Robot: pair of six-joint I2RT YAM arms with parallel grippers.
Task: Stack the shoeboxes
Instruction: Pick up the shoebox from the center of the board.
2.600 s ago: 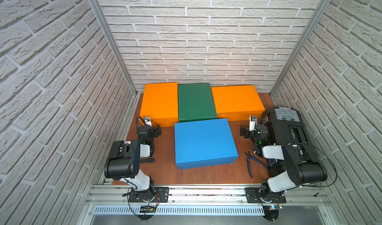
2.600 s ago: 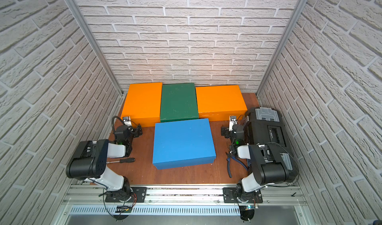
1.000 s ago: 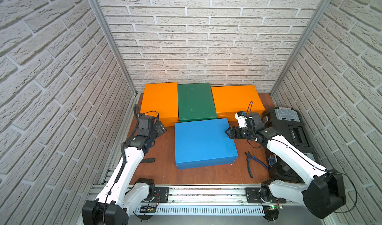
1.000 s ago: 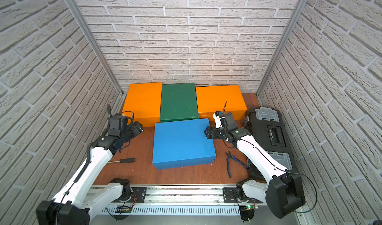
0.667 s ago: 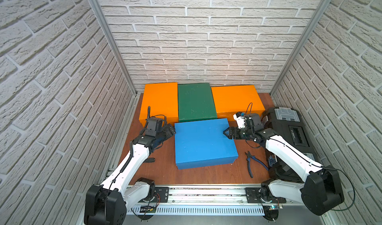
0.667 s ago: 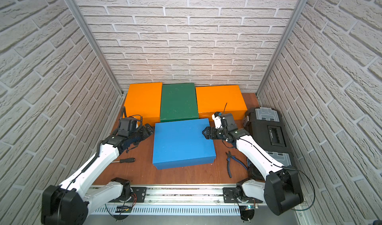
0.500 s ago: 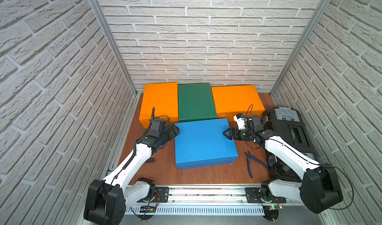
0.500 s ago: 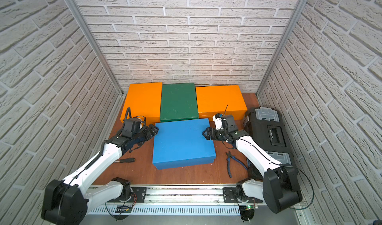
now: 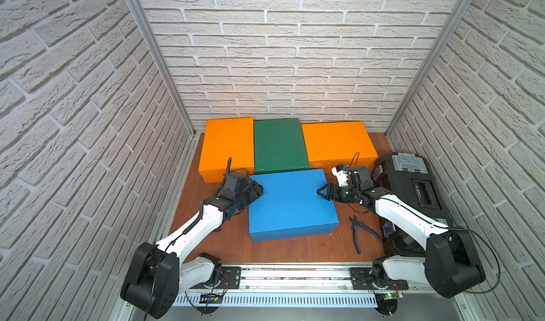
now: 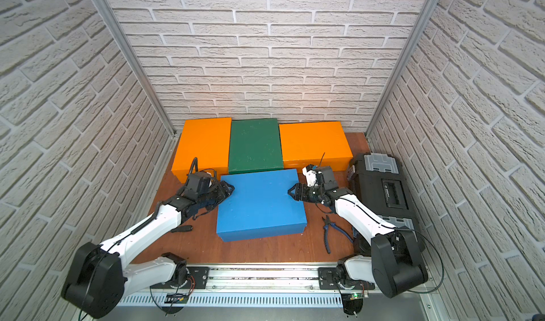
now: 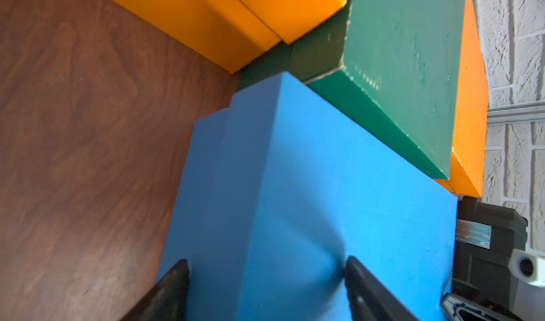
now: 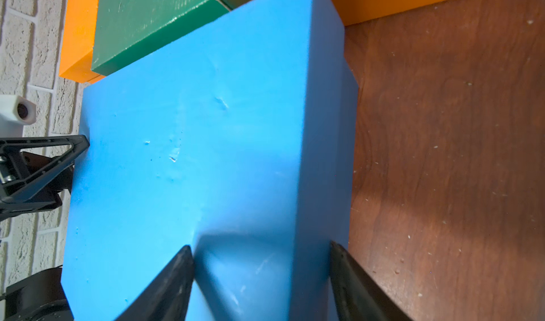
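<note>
Four shoeboxes lie on the wooden floor. The blue shoebox is in front, touching the dark green one, which sits between two orange ones at the back wall. My left gripper grips the blue box's left edge, one finger on the lid and one on the side wall. On the right edge my right gripper is closing the same way. The lid is dented at both top fingers.
A black tool case with a grey lid stands along the right wall, close behind the right arm. Blue-handled pliers lie right of the blue box. A black-handled screwdriver lies under the left arm. Brick walls enclose three sides.
Both arms have unfolded from beside their bases and reached in to the blue shoebox's two short edges. Their jaws have narrowed onto it. The box has not shifted.
</note>
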